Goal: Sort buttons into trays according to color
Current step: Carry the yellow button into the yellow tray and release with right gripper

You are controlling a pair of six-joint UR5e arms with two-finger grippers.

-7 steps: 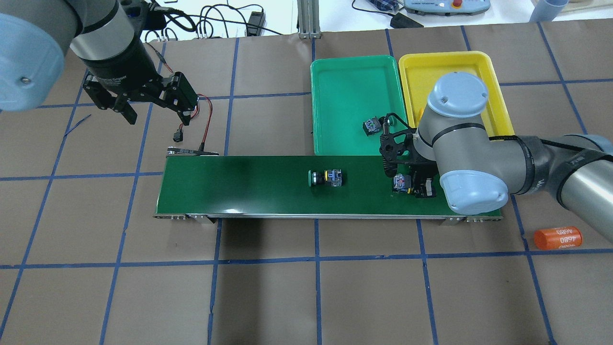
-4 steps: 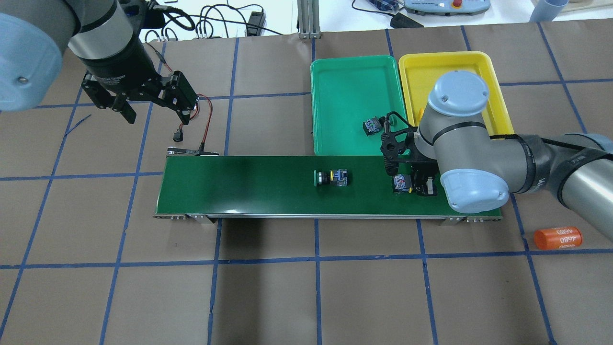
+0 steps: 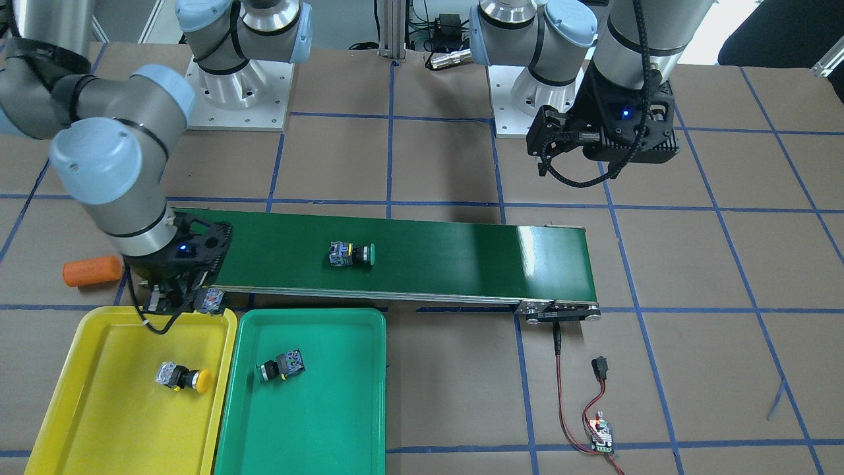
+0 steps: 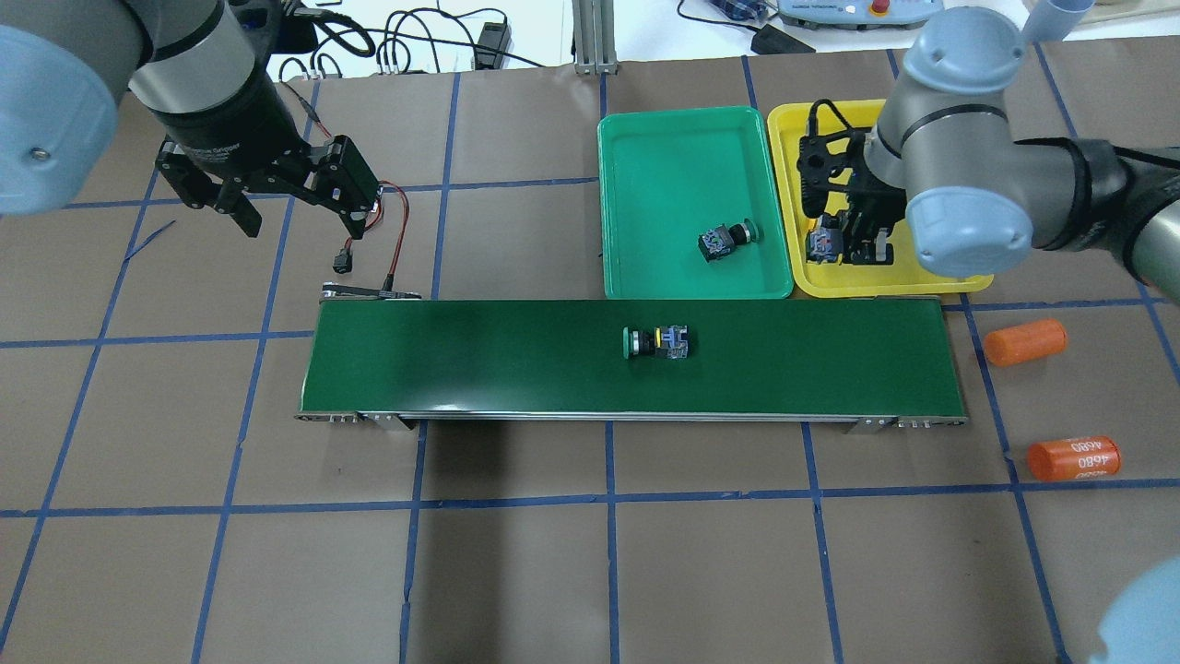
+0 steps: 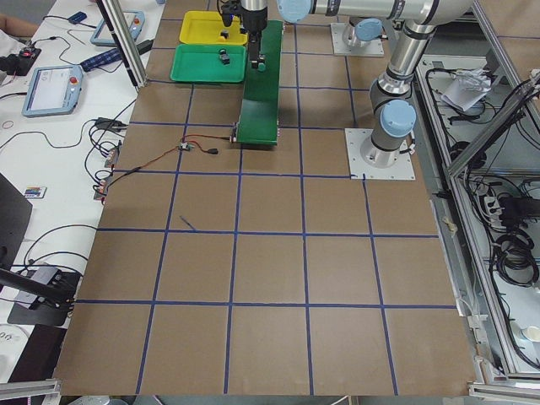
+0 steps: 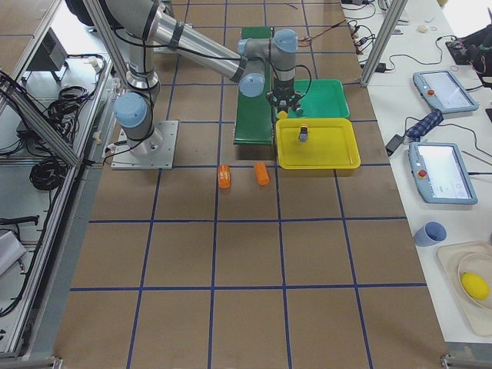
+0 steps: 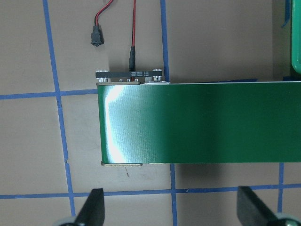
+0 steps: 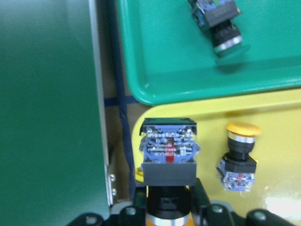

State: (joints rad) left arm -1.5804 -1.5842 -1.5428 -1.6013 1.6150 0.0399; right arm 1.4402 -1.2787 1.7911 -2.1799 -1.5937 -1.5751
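My right gripper (image 4: 834, 247) is shut on a button (image 8: 168, 157) with a yellow cap and holds it over the near corner of the yellow tray (image 4: 885, 120). A second yellow button (image 3: 183, 377) lies in that tray; it also shows in the right wrist view (image 8: 240, 157). One green button (image 4: 726, 240) lies in the green tray (image 4: 673, 166). Another green button (image 4: 656, 342) lies on its side on the dark green conveyor belt (image 4: 479, 355). My left gripper (image 4: 300, 217) is open and empty, above the table behind the belt's left end.
Two orange cylinders (image 4: 1024, 342) (image 4: 1073, 458) lie on the table to the right of the belt. Red and black wires (image 4: 392, 231) with a connector run from the belt's left end, below my left gripper. Blue tape lines cross the brown table.
My right gripper has carried its button from the belt's right end to over the yellow tray. The green button on the belt has moved to the right. The left arm has barely moved.
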